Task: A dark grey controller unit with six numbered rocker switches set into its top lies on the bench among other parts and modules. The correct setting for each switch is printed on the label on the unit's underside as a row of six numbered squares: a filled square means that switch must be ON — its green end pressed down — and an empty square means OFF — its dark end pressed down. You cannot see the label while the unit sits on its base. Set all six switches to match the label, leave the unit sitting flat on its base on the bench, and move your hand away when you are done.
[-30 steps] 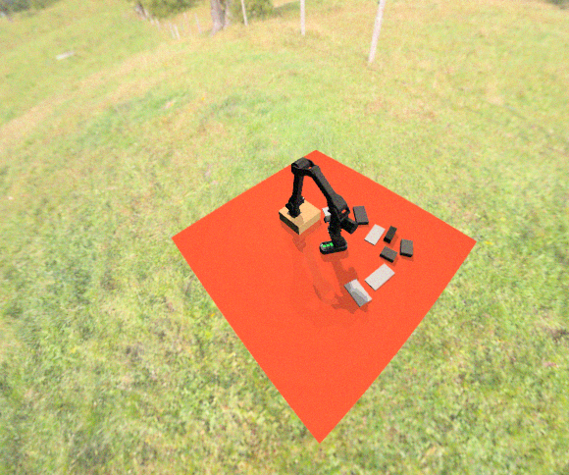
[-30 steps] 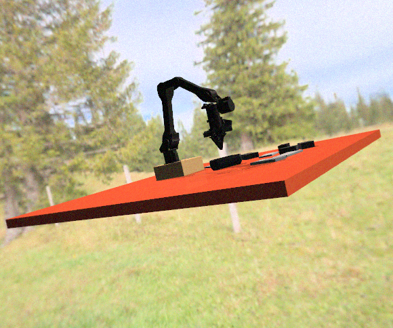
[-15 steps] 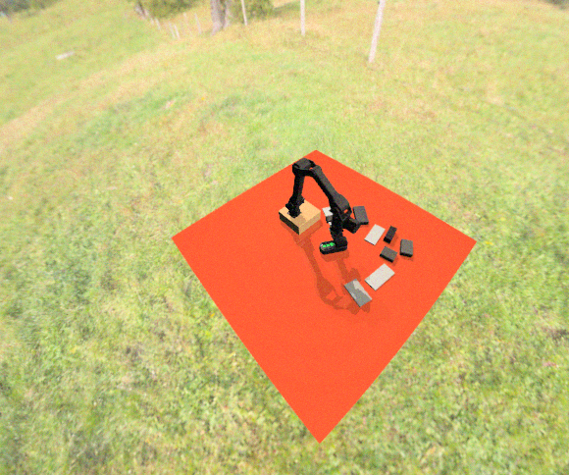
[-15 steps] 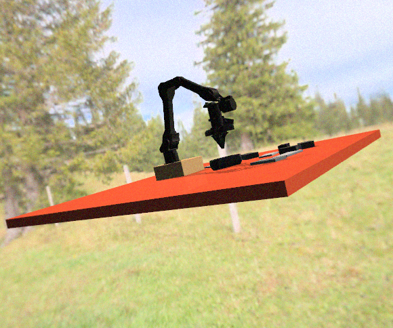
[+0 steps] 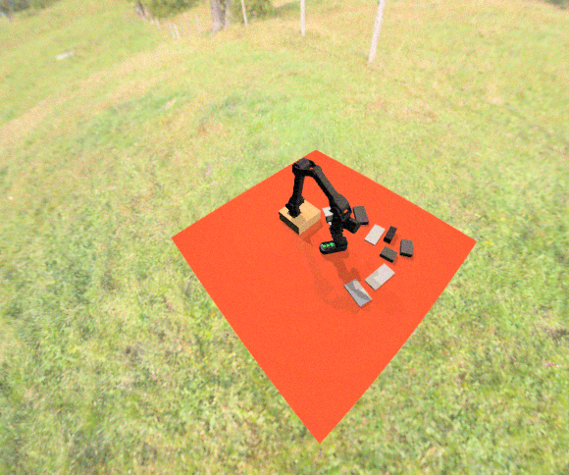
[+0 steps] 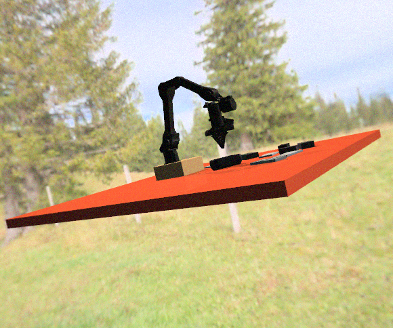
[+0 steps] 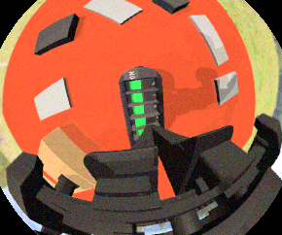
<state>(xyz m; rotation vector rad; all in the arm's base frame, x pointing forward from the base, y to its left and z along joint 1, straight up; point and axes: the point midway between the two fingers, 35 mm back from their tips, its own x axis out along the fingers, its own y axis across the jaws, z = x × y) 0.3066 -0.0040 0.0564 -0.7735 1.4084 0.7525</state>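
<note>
With its fingers closed on nothing, the gripper [image 5: 343, 246] [image 6: 223, 147] [image 7: 149, 128] hangs above the controller unit [image 5: 327, 247] [image 6: 225, 161] [image 7: 143, 104], which lies upright on the bench [image 5: 275, 286] [image 6: 190, 190] [image 7: 101, 58], just right of the wooden block [image 5: 308, 210] [image 6: 193, 165] [image 7: 57, 152]. Switch setting seems in hand; another press needs the closed tips centred over one rocker's end.

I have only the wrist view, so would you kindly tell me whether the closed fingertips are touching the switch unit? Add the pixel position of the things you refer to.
Observer: They are not; the exterior view shows a gap between the tips of the gripper [image 5: 338, 244] [image 6: 223, 147] [image 7: 153, 128] and the top of the switch unit [image 5: 329, 250] [image 6: 225, 162] [image 7: 147, 108].
Operator: Thank you. What is the tan block at my lower left for?
Observer: The arm [image 5: 325, 186] [image 6: 168, 112] stands on that tan block [image 5: 301, 220] [image 6: 192, 166] [image 7: 59, 155], as the top and exterior views show.
</note>
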